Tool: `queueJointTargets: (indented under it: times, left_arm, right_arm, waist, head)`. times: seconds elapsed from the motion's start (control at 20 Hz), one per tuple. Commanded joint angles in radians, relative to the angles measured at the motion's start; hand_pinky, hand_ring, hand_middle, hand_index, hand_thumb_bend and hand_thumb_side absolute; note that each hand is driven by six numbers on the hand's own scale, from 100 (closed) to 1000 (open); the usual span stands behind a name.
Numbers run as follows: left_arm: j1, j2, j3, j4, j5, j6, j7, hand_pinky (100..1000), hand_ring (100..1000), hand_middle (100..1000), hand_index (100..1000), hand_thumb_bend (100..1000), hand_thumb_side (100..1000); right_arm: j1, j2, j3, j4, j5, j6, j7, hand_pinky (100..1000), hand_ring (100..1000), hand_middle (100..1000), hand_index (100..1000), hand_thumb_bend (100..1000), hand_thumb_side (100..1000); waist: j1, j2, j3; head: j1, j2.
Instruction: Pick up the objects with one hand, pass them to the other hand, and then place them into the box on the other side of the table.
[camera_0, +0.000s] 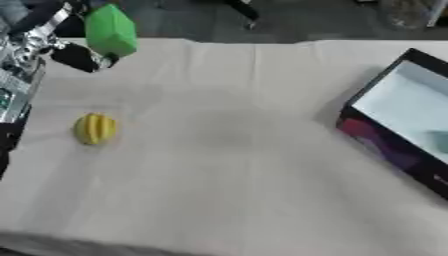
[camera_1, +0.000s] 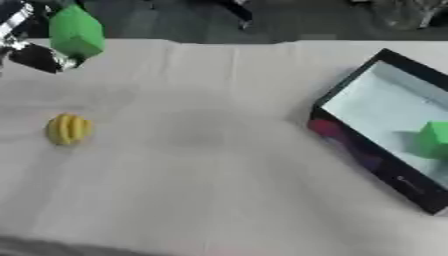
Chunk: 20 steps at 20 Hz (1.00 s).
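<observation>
At the upper left we see the left hand (camera_0: 74, 52) raised over the far edge of the table (camera_0: 236, 165), its dark fingers curled round a green block (camera_0: 111, 30) that it holds above the cloth. Much of the hand and arm is cut off by the picture's left edge, and we cannot make out exactly how the fingers sit on the block. On the cloth below, nearer the left side, lies a small yellow ribbed object (camera_0: 94, 128), lying alone, well apart from the hand. At the right stands the box (camera_1: 350, 145), dark-walled with a pale floor, partly cut off by the right edge. Inside it, in the right eye view only, we see another green piece (camera_1: 434, 140), itself clipped by the edge. The right hand shows in neither view.
</observation>
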<state>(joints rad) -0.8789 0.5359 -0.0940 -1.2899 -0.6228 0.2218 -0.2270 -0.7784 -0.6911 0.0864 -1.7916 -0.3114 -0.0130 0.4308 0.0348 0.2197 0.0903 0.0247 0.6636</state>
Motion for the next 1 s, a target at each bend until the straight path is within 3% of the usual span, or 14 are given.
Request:
queueJointTargets:
  times: [0.05, 0.4, 1.0]
  left_arm:
    - [-0.008, 0.006, -0.001, -0.042, -0.005, -0.01, 0.027, 796, 750, 689, 627, 267, 100]
    - [0.007, -0.045, -0.021, -0.08, -0.024, -0.055, 0.042, 767, 706, 668, 623, 268, 100]
    - [0.015, -0.135, -0.047, -0.135, -0.067, -0.086, 0.067, 739, 671, 635, 612, 246, 100]
  right_arm:
    - [-0.038, 0.032, 0.019, 0.016, 0.056, -0.008, 0.049, 1000, 1000, 1000, 1000, 100, 343]
    - [-0.111, 0.154, 0.09, 0.071, 0.214, -0.044, 0.111, 1000, 1000, 1000, 1000, 100, 269]
    - [-0.158, 0.246, 0.161, 0.117, 0.341, -0.093, 0.143, 1000, 1000, 1000, 1000, 100, 233]
  waist:
    - [-0.014, -0.037, 0.001]
    - [-0.022, -0.043, 0.013]
    - [-0.025, -0.036, 0.054]
  head:
    - [-0.008, 0.002]
    - [-0.03, 0.007]
    - [-0.074, 0.015]
